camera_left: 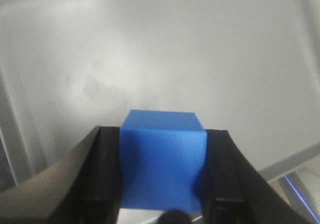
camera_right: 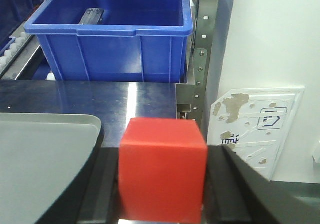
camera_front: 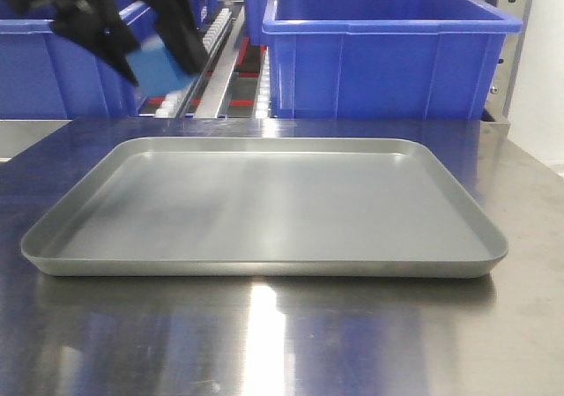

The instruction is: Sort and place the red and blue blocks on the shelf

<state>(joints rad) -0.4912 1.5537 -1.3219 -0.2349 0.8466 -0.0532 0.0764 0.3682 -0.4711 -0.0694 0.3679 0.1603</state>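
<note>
Red block (camera_right: 163, 166) sat clamped in the right end effector (camera_right: 162, 189) near the worktop's (camera_front: 264, 343) right edge; the blue block (camera_left: 162, 159) (gripped likewise by the left end effector (camera_front: 157, 63)) hung over the left part of the grey tray.

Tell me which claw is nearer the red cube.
Right. The right claw grips the red cube, beside the grey tray's corner; the left claw holds the blue cube, raised at the front view's upper left.
</note>
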